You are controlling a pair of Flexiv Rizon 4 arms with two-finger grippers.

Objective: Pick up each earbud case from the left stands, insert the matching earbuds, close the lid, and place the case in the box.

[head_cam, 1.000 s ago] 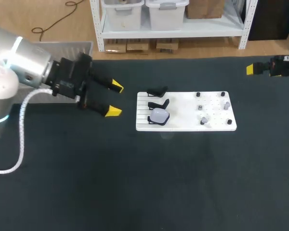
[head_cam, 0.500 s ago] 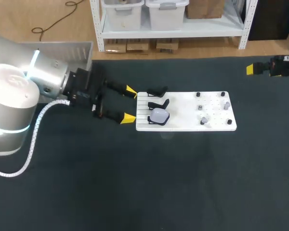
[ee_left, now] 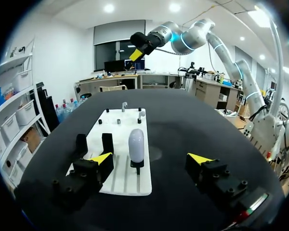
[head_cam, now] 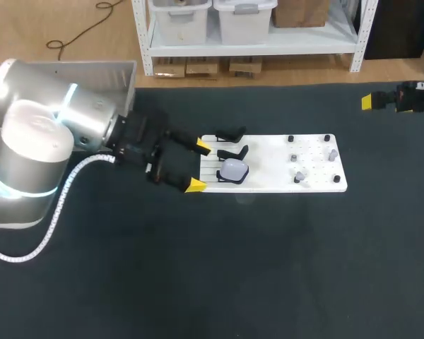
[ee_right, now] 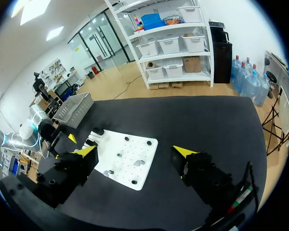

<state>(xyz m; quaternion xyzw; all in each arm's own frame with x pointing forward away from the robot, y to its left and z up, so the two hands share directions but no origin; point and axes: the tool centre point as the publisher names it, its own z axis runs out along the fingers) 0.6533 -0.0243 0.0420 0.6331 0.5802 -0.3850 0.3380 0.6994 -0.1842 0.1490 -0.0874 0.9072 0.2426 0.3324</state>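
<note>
A pale lavender earbud case stands upright on the nearest black stand at the left end of the white board. Two more black stands behind it are empty. Small earbuds sit among the pegs on the board's right half. My left gripper is open at the board's left edge, just short of the case. In the left wrist view the case is ahead of my left gripper, between the lines of its fingers and touching neither. My right gripper hangs open at the far right, well away from the board.
A grey plastic basket sits at the table's back left, behind my left arm. The black tabletop spreads in front of the board. In the left wrist view my right arm hangs high beyond the board's far end.
My left arm has swung right and slightly down, bringing its open gripper from well left of the board to the board's left edge. The right arm has not moved.
</note>
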